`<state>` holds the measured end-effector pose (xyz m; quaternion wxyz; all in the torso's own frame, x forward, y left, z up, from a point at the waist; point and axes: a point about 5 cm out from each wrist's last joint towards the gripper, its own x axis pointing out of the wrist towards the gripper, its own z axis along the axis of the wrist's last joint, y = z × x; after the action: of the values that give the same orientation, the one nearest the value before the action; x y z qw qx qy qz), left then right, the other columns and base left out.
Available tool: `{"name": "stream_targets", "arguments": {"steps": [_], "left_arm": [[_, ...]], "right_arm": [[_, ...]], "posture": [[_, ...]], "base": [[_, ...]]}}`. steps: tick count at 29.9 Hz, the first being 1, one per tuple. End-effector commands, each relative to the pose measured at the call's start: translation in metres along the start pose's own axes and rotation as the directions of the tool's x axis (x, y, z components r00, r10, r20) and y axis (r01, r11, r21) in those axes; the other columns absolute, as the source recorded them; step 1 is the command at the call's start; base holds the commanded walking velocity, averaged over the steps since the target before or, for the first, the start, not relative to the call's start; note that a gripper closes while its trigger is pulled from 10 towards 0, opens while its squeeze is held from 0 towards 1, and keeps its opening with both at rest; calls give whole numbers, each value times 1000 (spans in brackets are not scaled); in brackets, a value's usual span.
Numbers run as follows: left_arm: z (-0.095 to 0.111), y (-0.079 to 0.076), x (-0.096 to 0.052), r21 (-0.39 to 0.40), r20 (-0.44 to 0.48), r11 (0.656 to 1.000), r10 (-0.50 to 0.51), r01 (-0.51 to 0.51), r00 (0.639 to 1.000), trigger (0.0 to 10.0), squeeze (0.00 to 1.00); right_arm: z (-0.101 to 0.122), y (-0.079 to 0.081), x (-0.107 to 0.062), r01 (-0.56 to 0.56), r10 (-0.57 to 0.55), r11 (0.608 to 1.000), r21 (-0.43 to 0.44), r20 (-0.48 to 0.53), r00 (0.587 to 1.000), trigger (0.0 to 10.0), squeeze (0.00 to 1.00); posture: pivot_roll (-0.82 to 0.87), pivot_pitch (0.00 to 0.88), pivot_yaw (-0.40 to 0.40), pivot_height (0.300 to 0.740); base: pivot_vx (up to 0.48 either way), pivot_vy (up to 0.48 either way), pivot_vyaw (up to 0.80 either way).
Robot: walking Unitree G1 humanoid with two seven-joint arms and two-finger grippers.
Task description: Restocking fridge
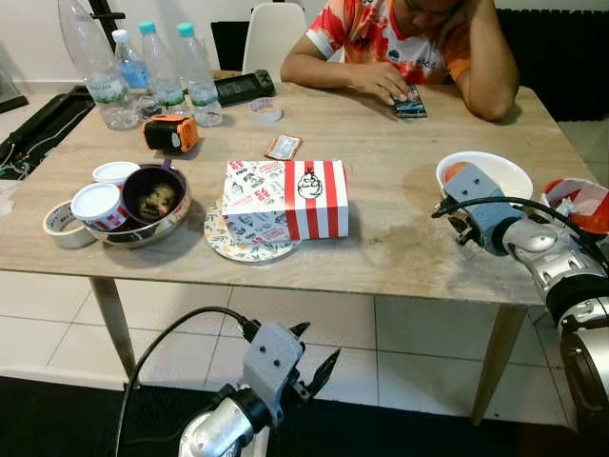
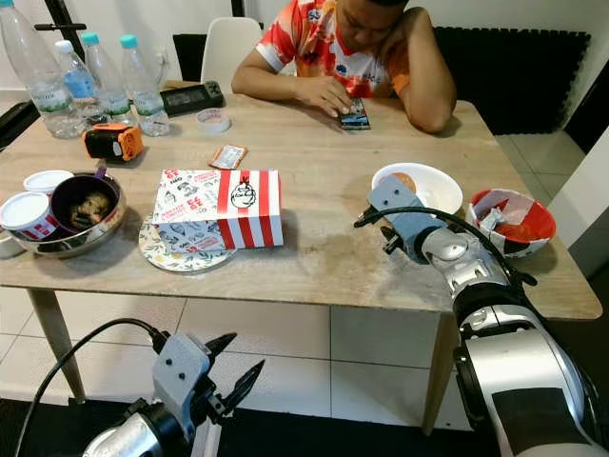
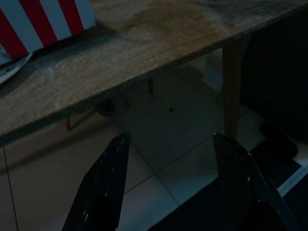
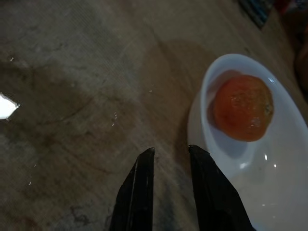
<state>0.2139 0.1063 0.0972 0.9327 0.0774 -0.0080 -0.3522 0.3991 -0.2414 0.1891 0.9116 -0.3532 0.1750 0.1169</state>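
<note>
An orange [image 4: 242, 107] lies in a white bowl [image 1: 504, 172] on the right side of the wooden table [image 1: 400, 238]. My right gripper [image 4: 171, 150] hovers low over the tabletop just beside the bowl's rim, a short way from the orange. Its fingers [image 4: 140, 192] are open by only a narrow gap, with nothing between them. My right arm [image 1: 490, 221] reaches over the table's front edge. My left gripper [image 1: 319, 345] hangs below the front edge, over the tiled floor, open and empty.
A red-and-white striped box [image 1: 285, 198] sits on a paper plate [image 1: 249, 249] at mid-table. A metal bowl [image 1: 143, 205] with cups stands at the left and water bottles [image 1: 157, 67] at the far left. A red bowl [image 1: 580, 200] is at the right edge. A person [image 1: 400, 38] sits opposite.
</note>
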Motion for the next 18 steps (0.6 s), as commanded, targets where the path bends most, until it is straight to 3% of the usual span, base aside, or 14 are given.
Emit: {"name": "stream_targets", "arguments": {"steps": [1, 7, 10, 12, 13, 14, 15, 18], "left_arm": [[1, -2, -3, 13, -17, 1000, -10, 10, 1000, 10000, 0], [0, 1, -2, 35, -35, 999, -14, 15, 999, 10000, 0], [1, 0, -2, 27, -29, 999, -19, 20, 999, 10000, 0], [1, 0, -2, 27, -29, 999, -19, 20, 999, 10000, 0], [2, -1, -2, 23, -27, 1000, -19, 20, 999, 10000, 0], [2, -1, -2, 23, -27, 1000, -19, 20, 999, 10000, 0], [3, -6, -1, 13, -23, 999, -38, 38, 999, 10000, 0], [3, -10, 0, 9, -22, 998, -55, 56, 998, 10000, 0]], "right_arm": [[-1, 0, 0, -14, 13, 999, -47, -32, 999, 10000, 0], [5, -6, -1, 3, -4, 998, -65, -25, 1000, 10000, 0], [16, -11, -3, 0, -1, 999, 36, 52, 999, 10000, 67], [16, -11, -3, 0, -1, 999, 36, 52, 999, 10000, 67], [18, -12, -3, 6, -9, 999, 52, 67, 998, 10000, 486], [18, -12, -3, 6, -9, 999, 52, 67, 998, 10000, 486], [21, -12, -3, 3, -8, 998, 59, 87, 996, 10000, 1000], [21, -13, -3, 21, -26, 998, 53, 95, 995, 10000, 1000]], "posture": [[21, 165, -32, 740], [21, 173, -35, 740], [20, 174, -36, 740], [20, 174, -36, 740], [20, 174, -36, 740], [20, 174, -36, 740], [15, 186, -30, 740], [16, 186, -28, 740]], "base": [[0, 0, 0], [0, 0, 0], [0, 0, 0], [0, 0, 0], [0, 0, 0], [0, 0, 0], [0, 0, 0], [0, 0, 0]]}}
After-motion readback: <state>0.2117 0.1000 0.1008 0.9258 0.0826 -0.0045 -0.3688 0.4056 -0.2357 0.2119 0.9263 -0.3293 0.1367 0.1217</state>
